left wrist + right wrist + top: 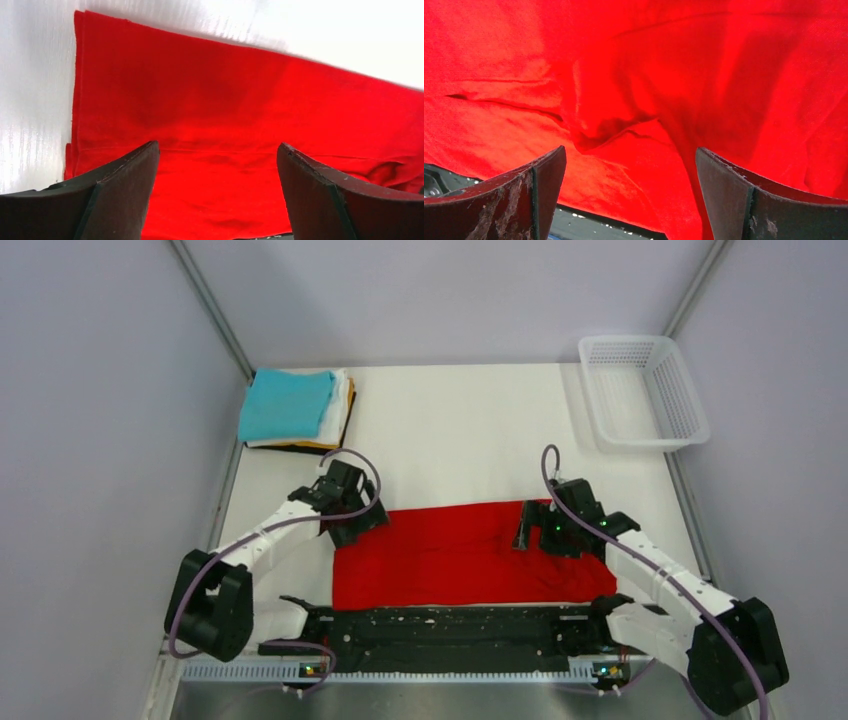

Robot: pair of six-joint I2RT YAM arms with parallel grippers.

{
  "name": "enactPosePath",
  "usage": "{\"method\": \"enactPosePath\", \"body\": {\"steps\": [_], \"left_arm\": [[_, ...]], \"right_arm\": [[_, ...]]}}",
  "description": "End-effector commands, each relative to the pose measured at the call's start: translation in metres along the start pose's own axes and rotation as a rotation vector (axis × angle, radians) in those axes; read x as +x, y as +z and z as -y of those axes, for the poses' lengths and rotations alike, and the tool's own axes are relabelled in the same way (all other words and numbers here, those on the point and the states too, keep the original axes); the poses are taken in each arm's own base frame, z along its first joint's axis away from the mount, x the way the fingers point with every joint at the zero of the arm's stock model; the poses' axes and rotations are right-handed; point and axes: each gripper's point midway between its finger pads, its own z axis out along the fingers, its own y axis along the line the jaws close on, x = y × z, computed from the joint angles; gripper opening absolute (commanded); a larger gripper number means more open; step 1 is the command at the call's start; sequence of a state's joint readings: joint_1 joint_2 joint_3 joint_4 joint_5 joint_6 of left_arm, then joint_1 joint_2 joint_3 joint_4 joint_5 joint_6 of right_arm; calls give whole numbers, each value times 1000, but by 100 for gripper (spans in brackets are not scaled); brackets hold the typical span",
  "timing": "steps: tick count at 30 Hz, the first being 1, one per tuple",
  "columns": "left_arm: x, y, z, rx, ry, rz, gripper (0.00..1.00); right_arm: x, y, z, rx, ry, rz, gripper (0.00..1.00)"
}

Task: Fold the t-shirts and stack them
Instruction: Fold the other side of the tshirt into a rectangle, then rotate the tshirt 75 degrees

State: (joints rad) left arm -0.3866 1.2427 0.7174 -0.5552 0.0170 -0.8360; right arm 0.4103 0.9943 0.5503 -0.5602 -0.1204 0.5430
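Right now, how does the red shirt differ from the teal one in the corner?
The red shirt lies spread wide at the near edge; the teal shirt is folded at the far left. Red rests on the table, teal tops a stack. Red is creased, teal smooth. Both are plain cloth.

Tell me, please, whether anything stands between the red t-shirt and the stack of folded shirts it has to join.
Nothing visible does. Only bare table lies between the red t-shirt, at the near edge, and the folded stack at the far left corner. The left hand, open, is over the shirt's far left corner.
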Motion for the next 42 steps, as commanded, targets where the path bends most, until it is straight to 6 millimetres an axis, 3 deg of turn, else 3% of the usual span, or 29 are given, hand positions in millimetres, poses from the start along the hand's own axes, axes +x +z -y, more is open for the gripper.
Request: {"method": "enactPosePath", "body": {"steps": [1,5,10,17,19,22,27,34,42], "left_arm": [[1,12,0,-1,-2,-6,91],[1,16,-2,-22,4,-11,92],[-12,12,-6,-71,14,34,92],[-21,3,-7,-92,26,67,92],[-23,0,-6,-89,25,74,92],[-23,-1,-5,-82,24,81,92],[-19,4,-4,-70,20,64,92],[-16,18,-5,-82,20,38,92],[-12,36,-26,-181,12,26,93]], "right_arm": [[10,7,-7,-71,-35,-5,99],[31,5,-17,-160,-44,-59,99],[49,-16,-57,-365,-128,-118,99],[82,-32,-94,-485,-210,-208,99],[79,-26,-88,-402,-217,-171,99],[59,-20,-59,-197,-191,-85,99],[28,-26,-22,55,-100,65,99],[7,-24,-13,105,3,166,99],[-19,3,20,122,97,239,99]]}}
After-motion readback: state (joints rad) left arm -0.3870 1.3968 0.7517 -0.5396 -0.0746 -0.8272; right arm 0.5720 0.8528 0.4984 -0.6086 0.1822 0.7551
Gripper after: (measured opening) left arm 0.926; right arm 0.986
